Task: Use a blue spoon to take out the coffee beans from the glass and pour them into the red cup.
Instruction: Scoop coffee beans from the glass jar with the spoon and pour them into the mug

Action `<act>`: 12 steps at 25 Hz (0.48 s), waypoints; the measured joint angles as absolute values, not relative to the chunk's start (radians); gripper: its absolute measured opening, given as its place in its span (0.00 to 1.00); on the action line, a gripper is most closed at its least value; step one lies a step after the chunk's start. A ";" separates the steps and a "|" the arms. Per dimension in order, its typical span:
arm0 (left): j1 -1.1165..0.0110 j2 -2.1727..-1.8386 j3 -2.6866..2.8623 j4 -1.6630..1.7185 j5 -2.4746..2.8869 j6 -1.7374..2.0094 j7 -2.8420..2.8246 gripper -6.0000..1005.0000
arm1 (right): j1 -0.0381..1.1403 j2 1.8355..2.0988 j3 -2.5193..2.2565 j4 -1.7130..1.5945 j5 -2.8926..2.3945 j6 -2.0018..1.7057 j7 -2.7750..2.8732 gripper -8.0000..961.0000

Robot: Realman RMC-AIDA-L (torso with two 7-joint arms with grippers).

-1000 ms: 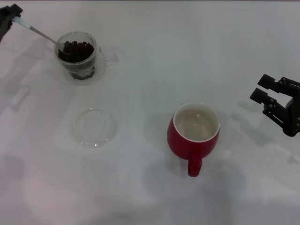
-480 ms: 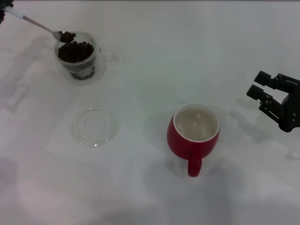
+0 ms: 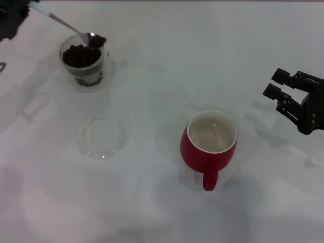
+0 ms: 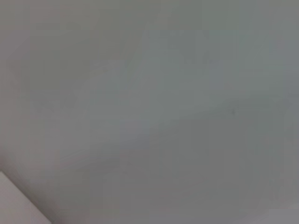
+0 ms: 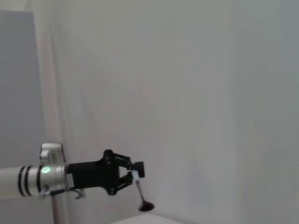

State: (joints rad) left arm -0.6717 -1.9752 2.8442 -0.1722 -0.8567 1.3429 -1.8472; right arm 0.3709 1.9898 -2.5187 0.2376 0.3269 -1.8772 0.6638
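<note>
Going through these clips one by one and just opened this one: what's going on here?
The left claw holds the blue spoon by its handle, its bowl loaded with coffee beans and raised just over the rim of the glass, which is full of beans. The red cup stands apart, nearer the robot's right, with no beans visible inside. A clear round dish lies between them. The right claw hangs open at the right, holding nothing.
</note>
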 joint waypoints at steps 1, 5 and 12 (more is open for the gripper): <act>-0.676 -1.979 2.844 -0.165 -0.843 1.349 -1.853 0.13 | 0.371 1.992 -2.519 0.238 0.334 -1.873 0.663 0.40; -0.686 -1.981 2.844 -0.129 -0.802 1.357 -1.859 0.13 | 0.368 1.998 -2.519 0.240 0.362 -1.860 0.658 0.40; -0.725 -1.999 2.844 -0.084 -0.714 1.390 -1.874 0.13 | 0.366 2.002 -2.519 0.235 0.409 -1.844 0.635 0.40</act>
